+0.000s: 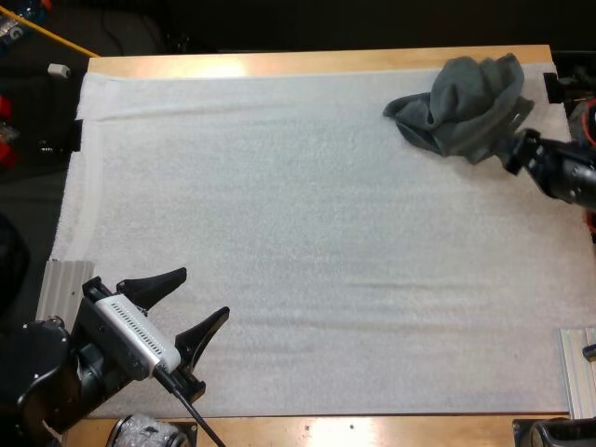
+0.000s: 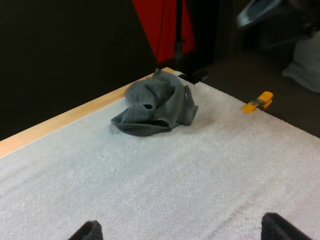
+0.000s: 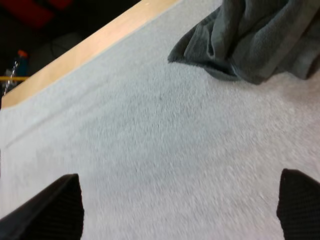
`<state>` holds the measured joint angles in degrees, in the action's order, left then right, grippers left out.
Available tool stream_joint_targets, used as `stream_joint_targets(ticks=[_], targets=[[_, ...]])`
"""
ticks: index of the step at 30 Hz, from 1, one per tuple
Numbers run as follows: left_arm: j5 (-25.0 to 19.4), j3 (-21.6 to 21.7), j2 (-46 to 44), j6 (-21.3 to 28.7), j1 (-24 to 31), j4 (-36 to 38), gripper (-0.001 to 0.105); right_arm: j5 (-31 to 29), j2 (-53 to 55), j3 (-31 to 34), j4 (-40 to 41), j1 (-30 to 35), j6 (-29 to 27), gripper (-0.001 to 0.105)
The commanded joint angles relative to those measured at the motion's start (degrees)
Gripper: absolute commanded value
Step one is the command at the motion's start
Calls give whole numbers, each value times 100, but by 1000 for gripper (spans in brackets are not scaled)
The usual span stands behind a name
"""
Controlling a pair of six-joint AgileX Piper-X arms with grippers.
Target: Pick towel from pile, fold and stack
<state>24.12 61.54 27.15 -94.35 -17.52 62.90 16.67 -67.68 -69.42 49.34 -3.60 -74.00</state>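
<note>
Two grippers, both empty. Nearest, at seven o'clock high above the white mat (image 1: 307,233): left gripper (image 1: 200,293), fingers spread wide, well apart from anything. Further out, at two o'clock: right gripper (image 1: 515,149), fingers likewise parted, well above the table, short of the crumpled towel (image 1: 466,102), not yet closed on it. Farthest, toward one o'clock by the far edge of the table (image 1: 279,63): the towel itself, one soft heap. Likely light and limp, prone to drape and bunch. Best pinched at a loose hem nearest the right gripper, not at the bulky middle.
</note>
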Motion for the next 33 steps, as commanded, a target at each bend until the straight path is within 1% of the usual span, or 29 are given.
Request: stream_joint_targets(ticks=[1, 6, 15, 16, 20, 22, 30, 33], targets=[[20, 35, 19, -71, -31, -13, 62, -21, -155, -31, -204, -6, 155, 77], [20, 35, 19, -71, -31, -13, 62, -21, -955, -31, -777, -6, 584, 77], [20, 35, 19, -158, -31, -13, 62, -21, -2278, -31, -1783, -6, 1162, 76], [20, 35, 19, -174, -31, -13, 62, -21, -2389, -31, -1857, -6, 1218, 74], [20, 35, 19, -227, -31, -13, 62, 16, -2981, -31, -2383, -6, 1569, 60], [20, 35, 19, -230, -31, -13, 62, 25, -3220, -31, -2652, -6, 1694, 55], [20, 35, 19, -238, -31, -13, 62, 25, -4119, -38, -3847, -6, 2466, 55], [20, 35, 19, -357, -31, -13, 62, 2, -4398, -69, -4151, -6, 2649, 55]])
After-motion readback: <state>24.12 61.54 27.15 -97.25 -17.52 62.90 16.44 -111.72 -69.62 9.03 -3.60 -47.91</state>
